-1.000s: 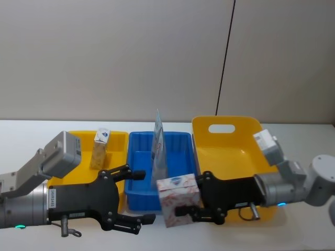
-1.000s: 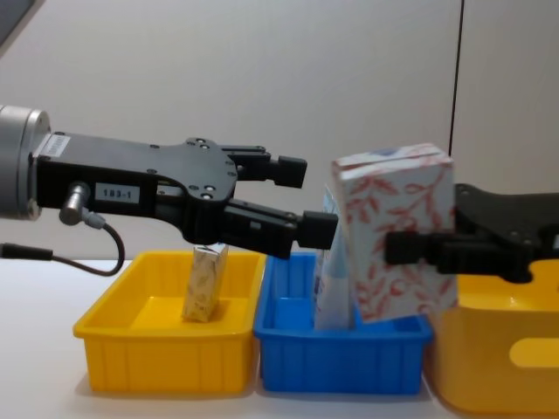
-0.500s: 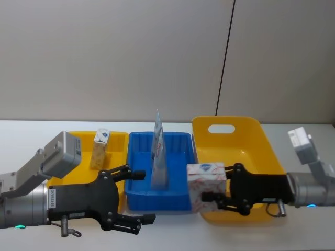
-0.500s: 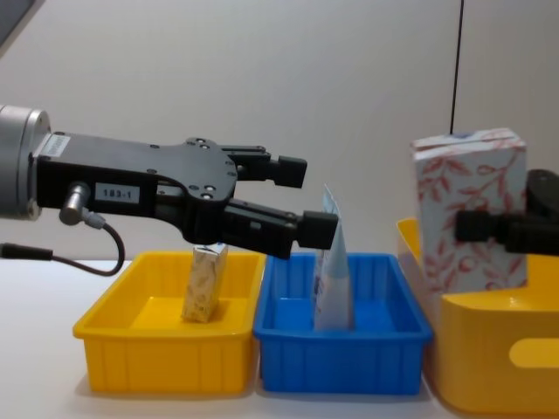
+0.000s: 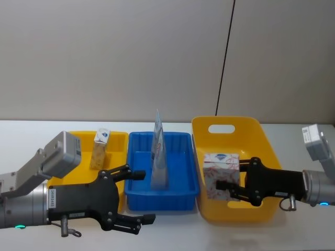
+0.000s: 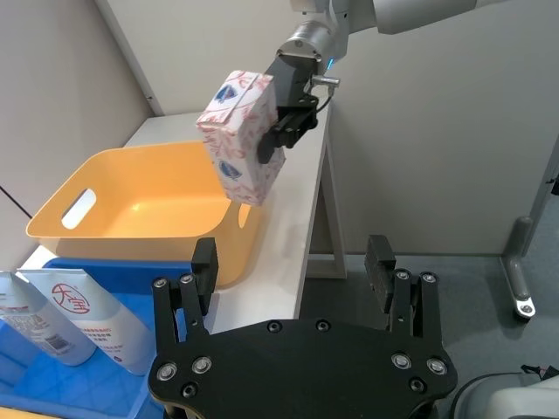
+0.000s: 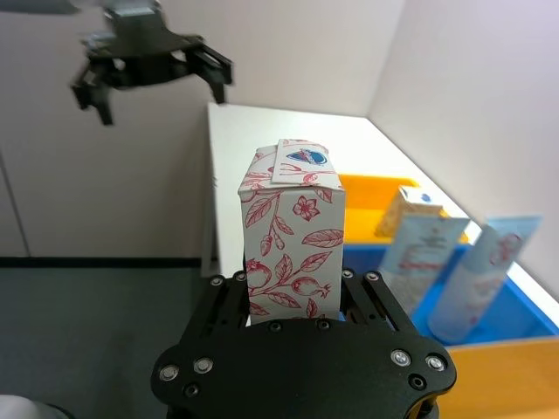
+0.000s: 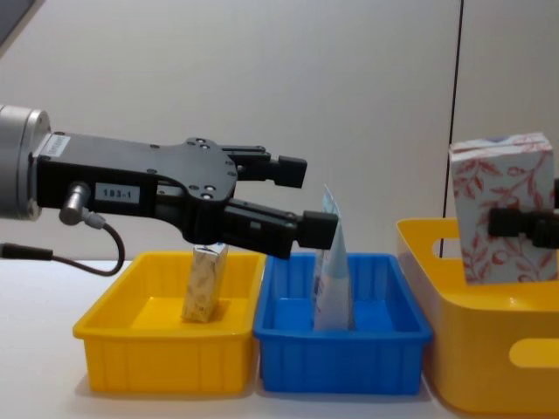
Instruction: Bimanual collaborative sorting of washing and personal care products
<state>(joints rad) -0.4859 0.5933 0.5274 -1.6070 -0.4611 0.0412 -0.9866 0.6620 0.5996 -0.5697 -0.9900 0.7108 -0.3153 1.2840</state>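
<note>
Carton (image 5: 221, 175): small white box in the lower right of the head view; held upright over the opening of the large yellow tub (image 5: 238, 144); I cannot tell whether its base is below the rim

Handling: I judge it light and hollow; thin card, stiff enough to keep its shape but likely to crush under a hard squeeze; the printed faces are probably a little slick; best taken across two opposite flat sides, around the middle, clear of the folded top

Look: white sides covered in a red-pink leaf and fruit print; a folded flap on top with a blue mark; edges look crisp, no dents that I can see

Right gripper (image 5: 226, 188): reaches in from the right edge of the head view; fingers clamped on the carton, one on each opposite side

Left gripper (image 5: 138, 196): lower left of the head view; fingers spread wide with nothing between them; hanging in front of the yellow tray (image 5: 119, 137) and the blue bin (image 5: 178, 137)

Other products: a second carton (image 5: 100, 149) stands in the yellow tray, left of centre; two tall pale squeeze tubes stand upright in the blue bin, centre; I expect the tubes to be soft and to flex when gripped
</note>
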